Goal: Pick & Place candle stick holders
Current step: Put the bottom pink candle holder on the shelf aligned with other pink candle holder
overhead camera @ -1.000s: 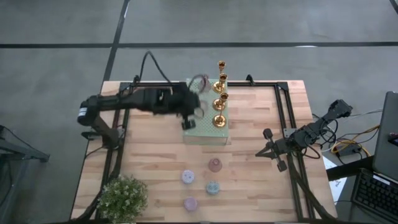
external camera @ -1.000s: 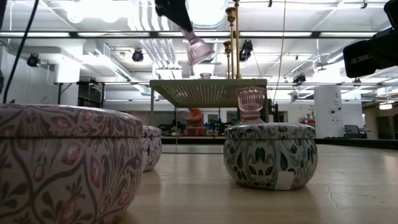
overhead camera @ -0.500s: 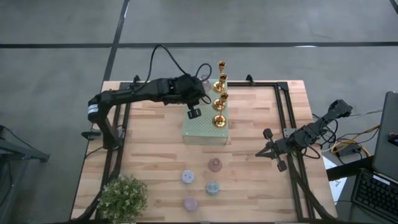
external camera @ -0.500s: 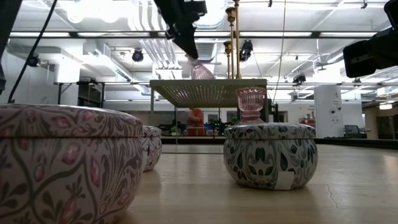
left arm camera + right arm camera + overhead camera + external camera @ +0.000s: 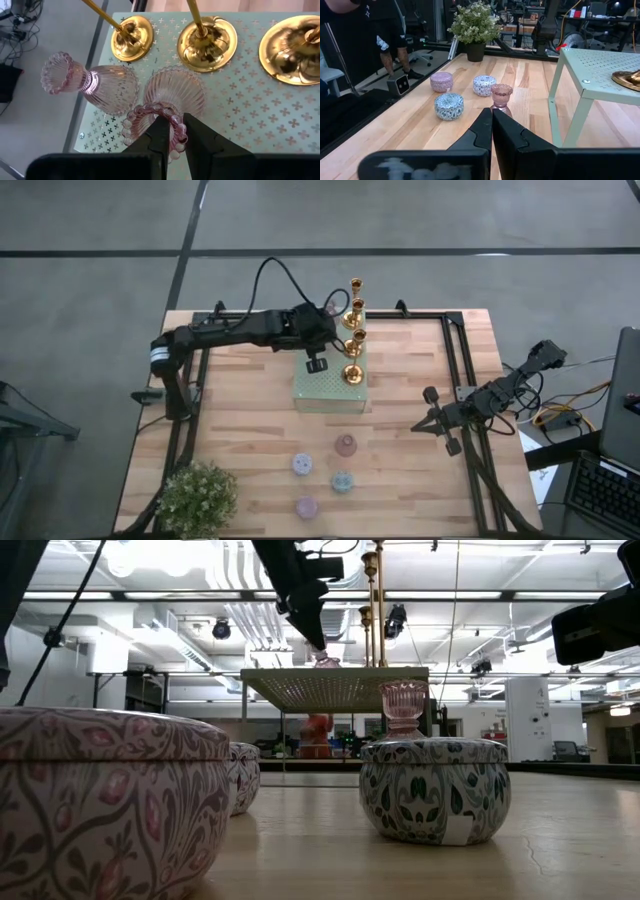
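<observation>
**A:** So that pink glass holder (image 5: 172,100) is upright on the green perforated stand (image 5: 250,110) now, next to the gold holders (image 5: 207,37) and another pink one (image 5: 92,85) standing upright. Ribbed glass, so light, stiff, slick and chippy. Beaded rim's the sane spot to pinch.

**B:** Yep, the left gripper (image 5: 172,132) is nearly closed, clamped on that rim. A second ago it hung in the air above the stand; now it's down. Right gripper (image 5: 491,125) is parked at the right edge, closed, empty.

Both arms are matte black, jointed tubes; the left arm (image 5: 235,330) wears a pale band near its base and trails a looping black cable (image 5: 272,276).
</observation>
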